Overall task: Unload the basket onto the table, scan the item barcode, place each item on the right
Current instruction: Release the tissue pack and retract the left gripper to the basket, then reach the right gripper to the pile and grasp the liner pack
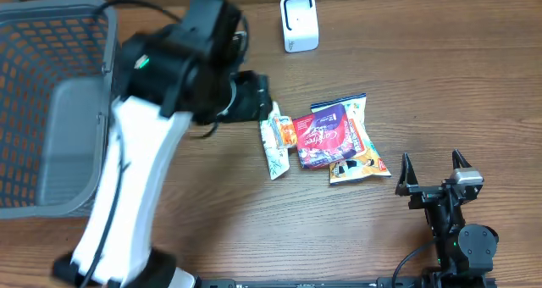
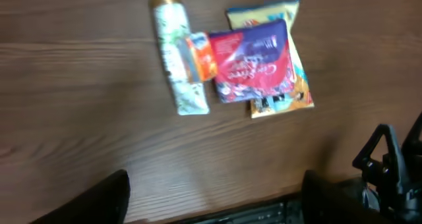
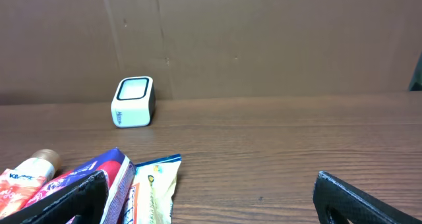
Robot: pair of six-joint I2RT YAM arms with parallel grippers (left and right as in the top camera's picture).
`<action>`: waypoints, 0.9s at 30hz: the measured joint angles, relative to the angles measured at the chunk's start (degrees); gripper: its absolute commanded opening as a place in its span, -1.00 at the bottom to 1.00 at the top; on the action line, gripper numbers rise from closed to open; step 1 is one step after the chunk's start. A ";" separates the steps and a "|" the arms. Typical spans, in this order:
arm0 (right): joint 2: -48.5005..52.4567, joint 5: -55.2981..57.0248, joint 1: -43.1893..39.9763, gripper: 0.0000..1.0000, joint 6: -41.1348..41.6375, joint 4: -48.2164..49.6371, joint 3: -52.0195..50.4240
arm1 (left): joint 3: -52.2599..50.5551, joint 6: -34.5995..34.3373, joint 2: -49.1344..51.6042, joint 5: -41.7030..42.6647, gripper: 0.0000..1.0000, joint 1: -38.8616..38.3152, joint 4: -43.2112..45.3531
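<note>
- Your wooden table (image 1: 474, 68) carries everything; the items lie in a cluster at its middle.
- Your grey mesh basket (image 1: 34, 85) sits at the left edge. Only mesh shows in the visible part, and the left arm hides its right side, so you cannot tell the full contents.
- Your left gripper (image 1: 251, 97) hangs just beside the cluster's far left corner. In the wrist view its jaws (image 2: 216, 179) stand wide with only bare table between them.
- Your right gripper (image 1: 432, 163) rests near the front right, apart from the cluster, jaws spread wide and holding nothing.
- The purple packet (image 1: 326, 135) lies flat on top, its long axis running roughly far to near.
- The yellow packet (image 1: 362, 163) lies under it, sticking out at the near right and at the far end.
- The tube (image 1: 275, 157) lies left of the packets, long axis far to near, cap towards the far side by your left gripper.
- The white scanner (image 1: 299, 23) stands upright at the far edge, well apart from the items.
- The orange sachet (image 1: 288, 132) overlaps the tube, touching the purple packet.
</note>
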 measured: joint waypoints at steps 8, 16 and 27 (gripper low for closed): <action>0.00 -0.02 0.00 1.00 -0.02 0.00 0.00 | 0.17 -4.50 -15.47 -9.75 1.00 8.41 -0.13; 0.00 0.00 0.00 1.00 0.00 0.04 0.00 | 0.22 -5.09 -21.79 -11.85 1.00 30.12 -0.22; 0.00 0.04 0.00 1.00 0.00 0.31 0.00 | 0.22 -5.09 -19.15 -9.16 1.00 30.80 -0.22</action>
